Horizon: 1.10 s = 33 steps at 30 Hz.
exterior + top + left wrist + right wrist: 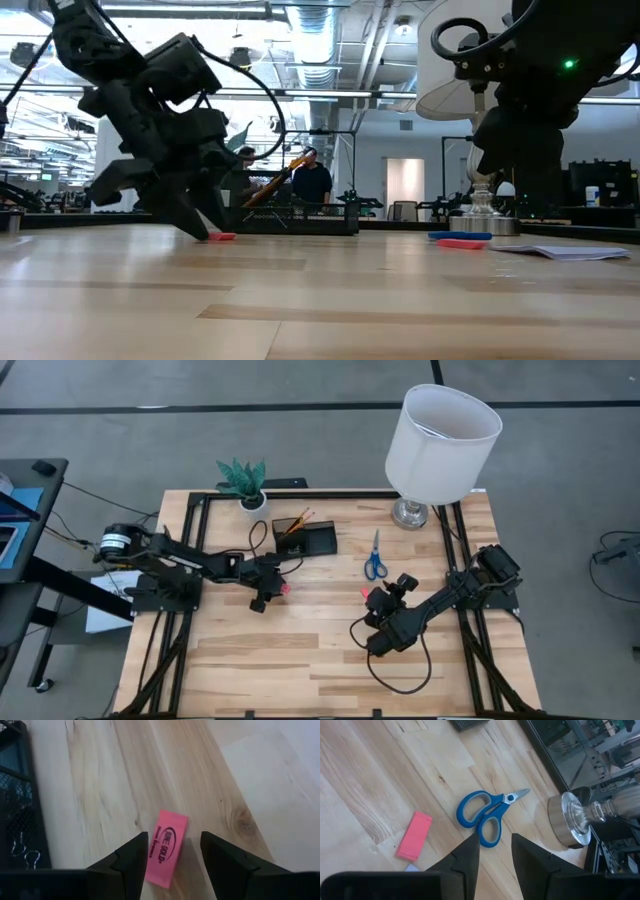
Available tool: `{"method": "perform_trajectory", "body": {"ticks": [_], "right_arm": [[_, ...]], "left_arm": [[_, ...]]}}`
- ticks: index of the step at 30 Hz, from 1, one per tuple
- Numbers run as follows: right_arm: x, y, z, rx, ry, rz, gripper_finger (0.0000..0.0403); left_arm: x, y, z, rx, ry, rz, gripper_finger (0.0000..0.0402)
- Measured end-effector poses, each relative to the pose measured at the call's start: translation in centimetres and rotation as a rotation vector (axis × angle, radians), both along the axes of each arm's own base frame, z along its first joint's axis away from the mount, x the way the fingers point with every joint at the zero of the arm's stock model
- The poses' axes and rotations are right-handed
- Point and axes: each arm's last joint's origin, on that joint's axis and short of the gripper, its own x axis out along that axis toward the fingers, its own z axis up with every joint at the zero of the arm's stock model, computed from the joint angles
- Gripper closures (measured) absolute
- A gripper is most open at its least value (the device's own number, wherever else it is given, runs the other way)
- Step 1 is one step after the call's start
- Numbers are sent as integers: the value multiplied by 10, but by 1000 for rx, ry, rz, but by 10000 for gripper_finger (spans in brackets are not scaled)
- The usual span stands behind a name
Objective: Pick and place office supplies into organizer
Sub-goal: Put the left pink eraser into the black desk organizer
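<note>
Flanking eraser (166, 848): organizer (20, 800), scissors (375, 556).

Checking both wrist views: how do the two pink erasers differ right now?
The eraser by the left claw lies between that claw's open fingers; its printed face is up. The eraser near the scissors lies plain side up, off to the side of the open right claw. Both are pink and flat on the table.

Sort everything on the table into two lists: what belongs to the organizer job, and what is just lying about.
Job:
- organizer, pencils already in it
- pink eraser between the left pincer's open fingers
- second pink eraser
- scissors ahead of the open right pincer

Lying about:
- lamp
- potted plant
</note>
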Motion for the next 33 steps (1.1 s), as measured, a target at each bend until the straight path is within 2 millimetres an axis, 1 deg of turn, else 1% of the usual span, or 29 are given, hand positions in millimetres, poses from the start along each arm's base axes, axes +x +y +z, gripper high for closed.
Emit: {"method": "perform_trajectory", "body": {"ticks": [9,16,24,29,33], "right_arm": [[0,0,0,0,-1,0,295],[0,0,0,0,-1,0,295],[0,0,0,1,-1,0,295],[0,0,0,2,-3,0,295],[0,0,0,2,-3,0,295]], "left_arm": [[0,2,-1,29,13,5,225],[-3,14,-3,-55,35,30,225],[-3,31,1,-158,63,42,225],[-2,33,2,-210,54,12,225],[2,33,-7,-242,64,-13,225]]}}
